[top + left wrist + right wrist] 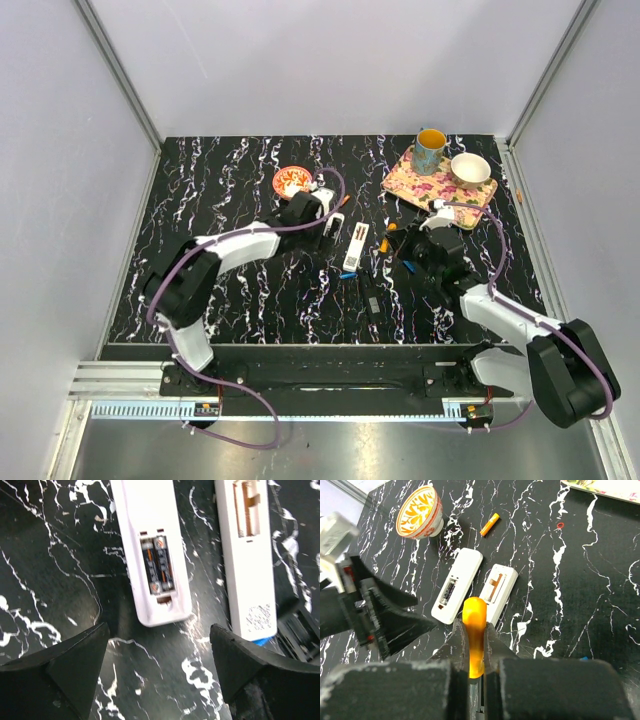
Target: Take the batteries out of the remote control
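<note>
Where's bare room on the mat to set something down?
Free: mat left of the orange bowl; near strip by the arm bases. Crowded: centre, with loaded remote, empty remote, loose battery, left claw, right claw; floral tray fills far right.

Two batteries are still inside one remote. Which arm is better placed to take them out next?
Left. The left gripper is open and faces the remote that holds the batteries. The right gripper is shut on an orange-handled tool, so it is occupied.
</note>
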